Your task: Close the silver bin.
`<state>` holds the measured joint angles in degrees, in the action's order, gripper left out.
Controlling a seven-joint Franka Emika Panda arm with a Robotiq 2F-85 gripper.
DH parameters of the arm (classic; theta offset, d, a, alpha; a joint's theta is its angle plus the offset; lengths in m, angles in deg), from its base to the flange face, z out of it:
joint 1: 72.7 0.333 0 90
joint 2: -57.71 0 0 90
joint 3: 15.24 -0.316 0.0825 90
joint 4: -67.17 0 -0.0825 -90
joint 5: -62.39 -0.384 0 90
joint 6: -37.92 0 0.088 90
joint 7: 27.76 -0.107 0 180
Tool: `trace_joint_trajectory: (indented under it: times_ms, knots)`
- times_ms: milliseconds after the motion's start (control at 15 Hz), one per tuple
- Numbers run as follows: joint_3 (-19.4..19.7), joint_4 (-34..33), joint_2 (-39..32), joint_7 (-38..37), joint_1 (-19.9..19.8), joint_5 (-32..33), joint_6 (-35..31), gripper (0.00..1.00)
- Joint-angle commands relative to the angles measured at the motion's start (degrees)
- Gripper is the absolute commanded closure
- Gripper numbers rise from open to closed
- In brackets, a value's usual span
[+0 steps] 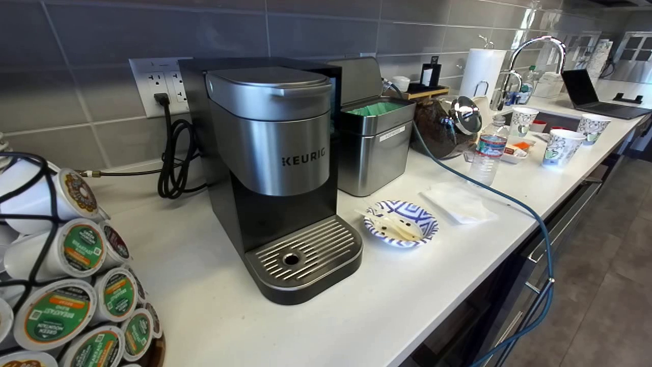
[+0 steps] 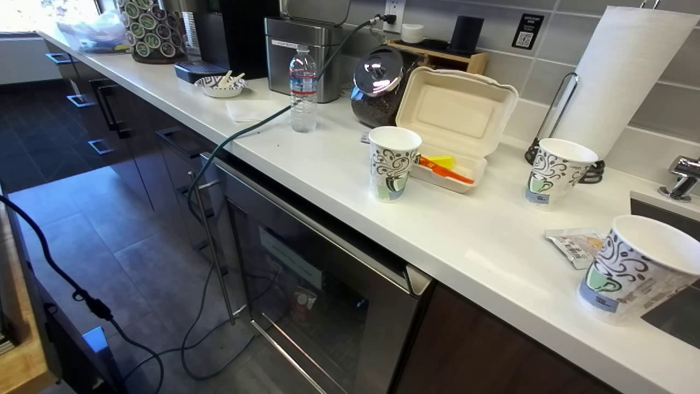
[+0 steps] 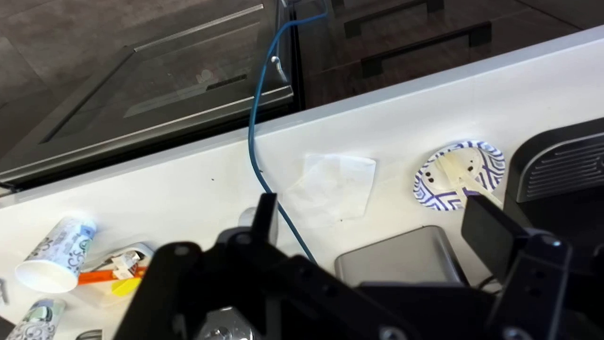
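The silver bin (image 1: 374, 158) stands on the counter beside the Keurig coffee maker (image 1: 270, 153). Its dark lid (image 1: 360, 79) is raised upright at the back, and green packets (image 1: 376, 108) show inside. The bin (image 2: 279, 65) and its raised lid (image 2: 317, 10) also show in an exterior view. In the wrist view my gripper (image 3: 373, 215) is open, its fingers wide apart with nothing between them. The bin's steel side (image 3: 401, 257) shows below and between the fingers; its upper part is hidden behind the gripper body. The gripper does not show in either exterior view.
A blue cable (image 1: 479, 182) runs past the bin and over the counter edge. A water bottle (image 2: 304, 90), a patterned bowl (image 1: 401, 223), a napkin (image 1: 458, 201) and a coffee jar (image 2: 377, 82) are near the bin. Paper cups (image 2: 394, 164) and a takeaway box (image 2: 456, 109) stand further along.
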<state>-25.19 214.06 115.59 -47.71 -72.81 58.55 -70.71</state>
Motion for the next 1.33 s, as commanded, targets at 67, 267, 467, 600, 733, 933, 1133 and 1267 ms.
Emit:
trace_joint_trajectory:
  times_ms: [67, 267, 467, 600, 733, 933, 1133, 1267]
  knots:
    - [-12.1, -1.9, -4.7, -4.7, 2.0, -1.7, -15.8, 0.00]
    - [-22.2, -5.2, -11.5, -8.3, -0.8, 2.0, -30.4, 0.00]
    - [-30.7, -11.6, -18.2, -12.0, -8.4, 8.9, -33.9, 0.00]
    - [-28.5, -7.9, -14.7, -11.5, -4.7, 7.7, -33.7, 0.00]
    - [-29.7, -10.4, -17.4, -11.8, -6.9, 8.9, -33.6, 0.00]
    - [-29.5, -11.3, -18.4, -11.9, -7.2, 9.2, -33.6, 0.00]
    - [-29.6, -11.4, -18.4, -11.9, -7.2, 9.2, -33.6, 0.00]
    - [-29.6, -11.4, -18.4, -11.9, -7.2, 9.2, -33.6, 0.00]
